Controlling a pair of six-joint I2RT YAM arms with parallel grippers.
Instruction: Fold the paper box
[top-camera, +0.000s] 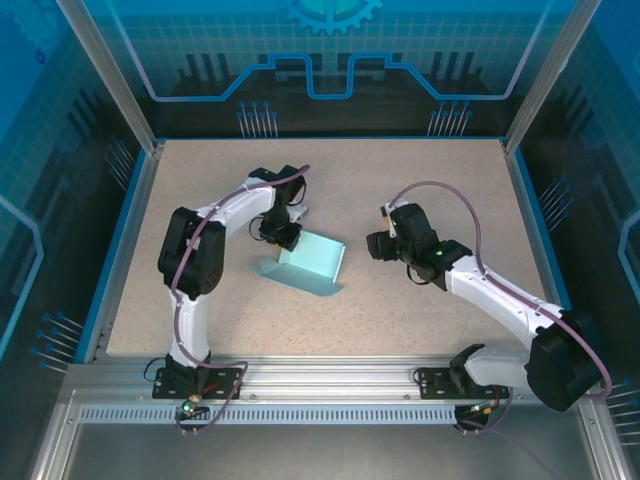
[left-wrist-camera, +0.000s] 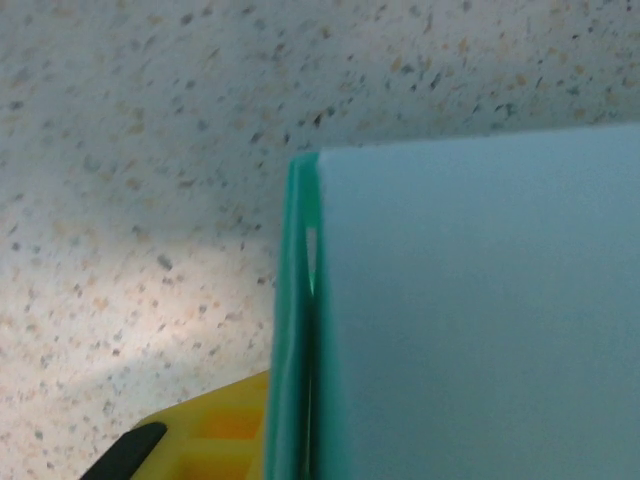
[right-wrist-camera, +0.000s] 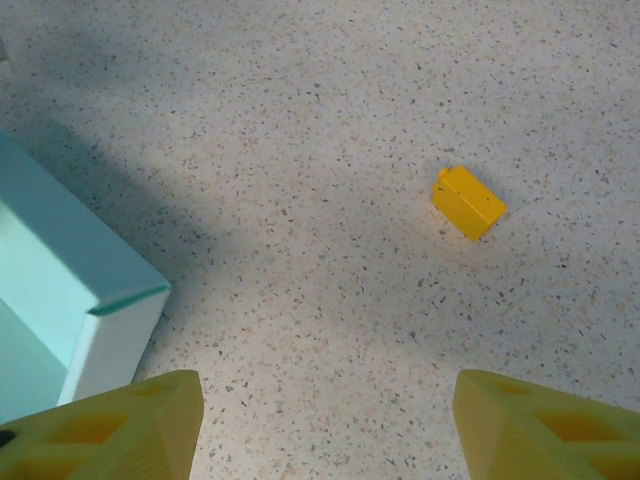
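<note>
- Looking down from above, you see the paper box (top-camera: 308, 264), pale blue card, lying near the middle of the speckled tabletop (top-camera: 430, 180), between your two arms
- Its walls are partly raised: the right wall stands up, and a flap juts out at the near left
- Your left hand (top-camera: 283, 235) sits right at the box's far left corner
- From the left wrist, one yellow finger (left-wrist-camera: 215, 435) shows just outside a standing blue wall; the other finger is hidden, so it is unclear whether this hand grips the card
- Your right hand (top-camera: 374, 245) hovers just right of the box, apart from it
- Its yellow fingers (right-wrist-camera: 120, 425) are spread wide with nothing between them
- From the right wrist, a small yellow block (right-wrist-camera: 468, 202) lies on the tabletop, well apart from the box's corner
</note>
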